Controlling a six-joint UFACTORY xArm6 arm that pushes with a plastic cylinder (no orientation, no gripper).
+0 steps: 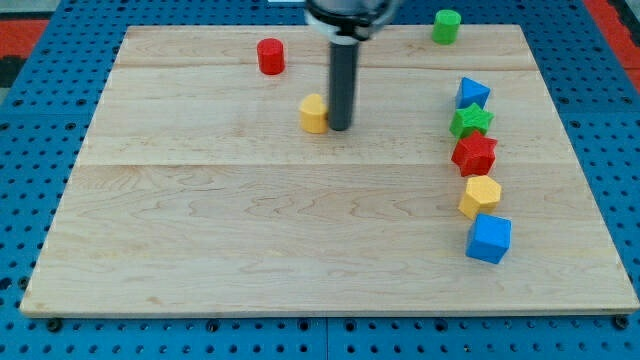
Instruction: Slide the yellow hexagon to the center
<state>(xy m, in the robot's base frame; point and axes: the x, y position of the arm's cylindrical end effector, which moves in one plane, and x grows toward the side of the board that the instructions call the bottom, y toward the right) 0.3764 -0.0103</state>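
The yellow hexagon (480,195) lies near the board's right side, between a red star (474,154) above it and a blue cube (489,238) below it, close to both. My tip (340,127) is far to its left, in the upper middle of the board. The tip stands right next to a second yellow block (314,113), on that block's right side, touching or nearly touching it; its shape is hard to make out.
A red cylinder (270,56) sits at the upper left. A green cylinder (446,26) sits at the top right edge. A blue triangular block (471,93) and a green star (470,121) top the right-hand column. The wooden board (250,230) lies on a blue pegboard.
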